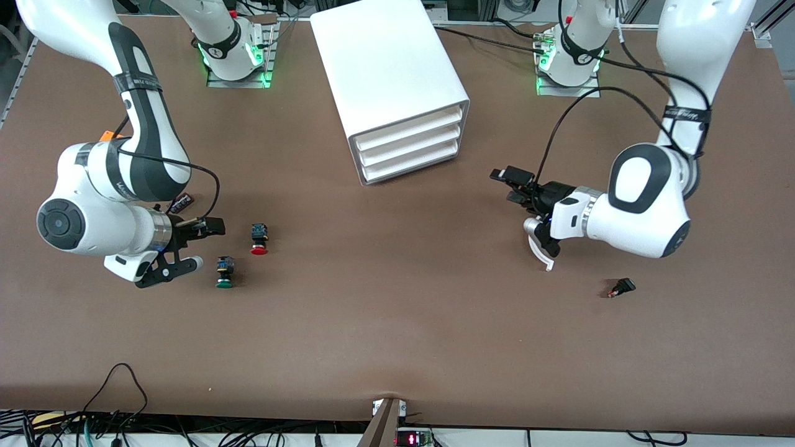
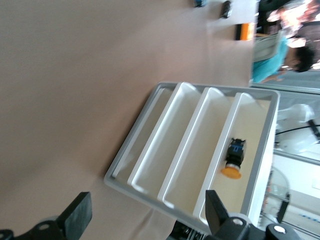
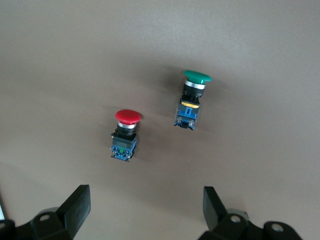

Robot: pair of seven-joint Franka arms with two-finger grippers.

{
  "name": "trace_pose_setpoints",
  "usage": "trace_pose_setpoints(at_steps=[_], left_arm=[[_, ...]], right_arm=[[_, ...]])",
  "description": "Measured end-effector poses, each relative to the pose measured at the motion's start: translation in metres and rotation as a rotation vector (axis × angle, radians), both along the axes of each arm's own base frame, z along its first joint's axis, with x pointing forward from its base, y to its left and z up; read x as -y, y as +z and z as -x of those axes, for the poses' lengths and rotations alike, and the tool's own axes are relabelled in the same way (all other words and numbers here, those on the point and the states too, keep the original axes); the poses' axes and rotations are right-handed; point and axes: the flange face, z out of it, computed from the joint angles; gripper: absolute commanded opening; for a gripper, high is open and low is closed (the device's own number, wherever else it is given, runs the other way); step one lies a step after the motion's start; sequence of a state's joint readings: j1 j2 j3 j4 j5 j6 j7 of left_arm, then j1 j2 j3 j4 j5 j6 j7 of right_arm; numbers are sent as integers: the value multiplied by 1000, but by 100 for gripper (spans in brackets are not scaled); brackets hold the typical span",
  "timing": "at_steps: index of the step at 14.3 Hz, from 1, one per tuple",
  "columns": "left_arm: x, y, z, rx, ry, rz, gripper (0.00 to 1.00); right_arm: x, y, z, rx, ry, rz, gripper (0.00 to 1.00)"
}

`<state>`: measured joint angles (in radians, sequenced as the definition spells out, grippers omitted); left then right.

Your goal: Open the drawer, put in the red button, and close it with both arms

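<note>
The white cabinet [image 1: 385,68] stands at the table's middle, near the bases, with its three drawers [image 1: 413,148] pushed in. The red button [image 1: 259,239] lies on its side on the table toward the right arm's end; it also shows in the right wrist view [image 3: 127,120]. My right gripper [image 1: 202,246] is open and empty just beside the buttons, its jaws wide in the right wrist view [image 3: 145,205]. My left gripper [image 1: 506,186] is open and empty, facing the drawer fronts [image 2: 200,140] from some way off; its jaws stand wide in the left wrist view [image 2: 145,215].
A green-capped button [image 1: 225,272] lies beside the red one, nearer the front camera, and shows in the right wrist view [image 3: 192,97]. An orange-capped button [image 2: 235,156] lies in the top drawer. A small black part [image 1: 621,287] lies near the left arm, another [image 1: 183,202] by the right arm.
</note>
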<state>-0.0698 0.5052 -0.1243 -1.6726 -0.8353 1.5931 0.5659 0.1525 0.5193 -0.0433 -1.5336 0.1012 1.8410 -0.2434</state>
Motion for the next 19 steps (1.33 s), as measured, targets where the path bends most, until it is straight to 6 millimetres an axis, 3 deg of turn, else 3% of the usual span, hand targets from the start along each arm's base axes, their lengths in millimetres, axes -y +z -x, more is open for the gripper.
trace_pose_setpoints(at_steps=[6,10,15,19], left_arm=[[30,-60,43,-11,74,314,100],[51,-93,80,-25,100,447,100],[60,-162,110,-31,134,583,95],[69,-168,119,-71,126,631,98]], right_arm=[[-28,-13,0,6,-7,-34,100],[-27,-44,-7,36,-16,-30,100],[-26,-77,0,108,-29,-27,100],[-39,-91,24,133,-59,-27,100]])
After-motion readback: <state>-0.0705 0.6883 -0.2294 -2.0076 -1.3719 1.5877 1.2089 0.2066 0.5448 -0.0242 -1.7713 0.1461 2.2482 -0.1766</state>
